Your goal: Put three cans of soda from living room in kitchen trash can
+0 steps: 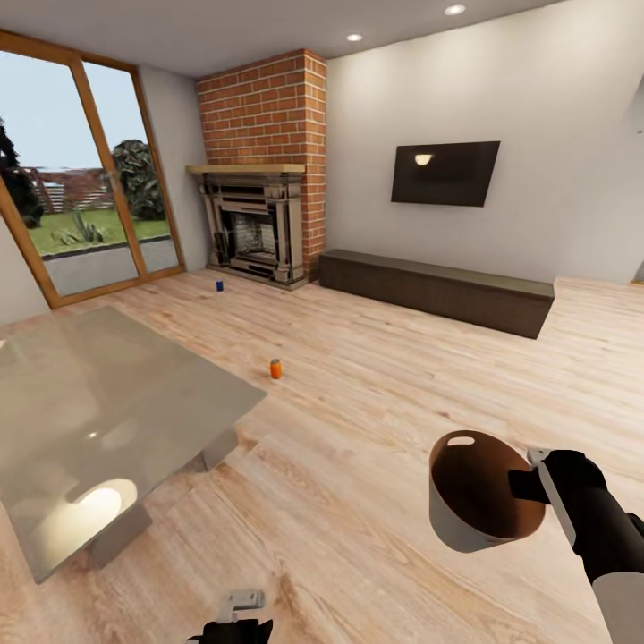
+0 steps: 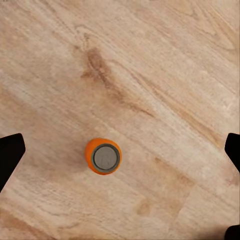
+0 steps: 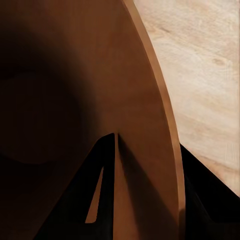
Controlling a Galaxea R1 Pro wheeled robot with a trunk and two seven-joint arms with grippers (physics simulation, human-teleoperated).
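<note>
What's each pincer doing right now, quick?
Left pincer: open, fingers spread wide above an orange can standing on the floor, not touching it.
Right pincer: shut on the bin, pinching its rim.

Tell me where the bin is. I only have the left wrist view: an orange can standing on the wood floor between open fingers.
Observer: The tash can hangs in the right gripper, which is clamped on its rim. It is off the floor, with its mouth tilted toward the head camera.
Operator: Anything in it?
Observer: The part of its inside that shows looks empty.
Operator: Any other cans around?
Observer: The head view has an orange can upright on the floor, past the corner of the glass table. It is probably not yours. A blue can stands in front of the fireplace.
</note>
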